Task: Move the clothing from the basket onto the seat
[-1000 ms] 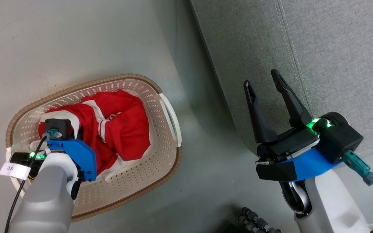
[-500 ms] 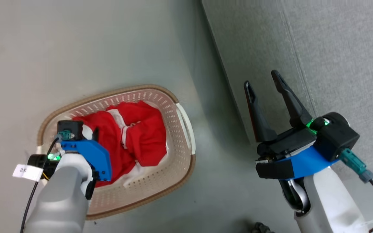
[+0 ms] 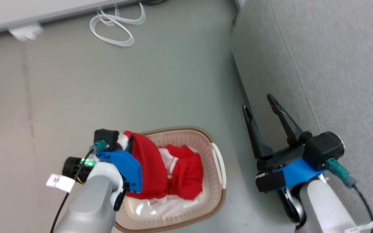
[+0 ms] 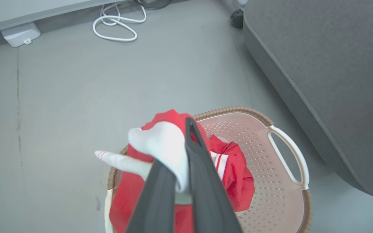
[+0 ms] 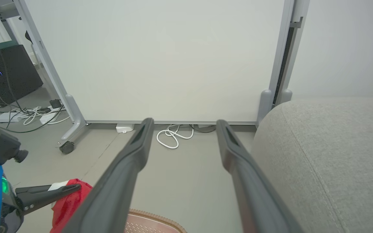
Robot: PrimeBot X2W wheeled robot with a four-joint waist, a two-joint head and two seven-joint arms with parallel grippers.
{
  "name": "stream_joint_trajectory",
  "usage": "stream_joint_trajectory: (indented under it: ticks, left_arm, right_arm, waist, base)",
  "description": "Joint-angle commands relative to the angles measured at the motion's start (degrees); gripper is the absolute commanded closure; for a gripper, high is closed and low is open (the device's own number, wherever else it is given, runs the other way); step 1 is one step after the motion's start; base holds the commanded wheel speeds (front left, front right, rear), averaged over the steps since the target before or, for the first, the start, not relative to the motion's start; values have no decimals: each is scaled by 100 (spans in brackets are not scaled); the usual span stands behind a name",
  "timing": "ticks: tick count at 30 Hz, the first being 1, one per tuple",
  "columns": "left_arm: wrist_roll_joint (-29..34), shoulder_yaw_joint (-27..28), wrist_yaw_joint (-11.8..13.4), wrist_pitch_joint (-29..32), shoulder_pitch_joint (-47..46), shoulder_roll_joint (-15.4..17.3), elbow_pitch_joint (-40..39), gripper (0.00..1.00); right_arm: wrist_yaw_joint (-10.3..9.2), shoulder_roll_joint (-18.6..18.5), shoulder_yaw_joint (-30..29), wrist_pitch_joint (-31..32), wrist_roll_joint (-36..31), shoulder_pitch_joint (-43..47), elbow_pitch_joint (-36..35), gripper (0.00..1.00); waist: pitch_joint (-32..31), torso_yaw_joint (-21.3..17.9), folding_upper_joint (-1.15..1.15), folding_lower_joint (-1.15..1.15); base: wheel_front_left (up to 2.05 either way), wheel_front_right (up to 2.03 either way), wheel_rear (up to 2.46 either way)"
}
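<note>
Grey floor point(image 3: 141, 81), head view: the left gripper point(image 3: 129, 142) held its jaws clamped on red clothing point(image 3: 151, 168) over the basket point(image 3: 206, 140), with the seat point(image 3: 335, 64) to its right. Left wrist view: cloth bunched at the tips. Right wrist view: the right gripper point(image 3: 257, 101), jaws wide and empty, stood nearer the seat

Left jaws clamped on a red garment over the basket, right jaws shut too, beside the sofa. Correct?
No: the right gripper has its jaws open and empty, as the right wrist view shows. Rest holds: left gripper clamped on the red garment over the basket, sofa beside the right gripper.
</note>
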Motion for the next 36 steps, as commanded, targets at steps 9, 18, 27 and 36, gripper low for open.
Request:
stream_joint_trajectory:
  ticks: [9, 18, 27, 36]
  left_arm:
    - [-919, -923, -11, 41, 316, -25, -959, 100]
    - [-1504, -1531, -11, -29, 98, -25, -1704, 100]
    - [-1701, -1799, -11, -69, -361, -11, -2182, 100]
    - [-1873, -2010, -12, -35, -720, -22, -2430, 100]
  right_arm:
    - [1, -15, -10, 25, -137, 409, 289, 0]
    - [1, -15, 115, 277, -113, 686, 325, 0]
    - [1, -15, 183, 495, -96, 823, 337, 0]
    - [1, -15, 266, 649, -93, 927, 466, 0]
  waist:
    - [-1009, 354, 0, 1]
    - [-1664, 681, 0, 1]
    - [-1935, 831, 0, 1]
    - [-2131, 948, 0, 1]
  base:
    - [0, 0, 0]
    - [0, 0, 0]
    - [0, 0, 0]
    - [0, 0, 0]
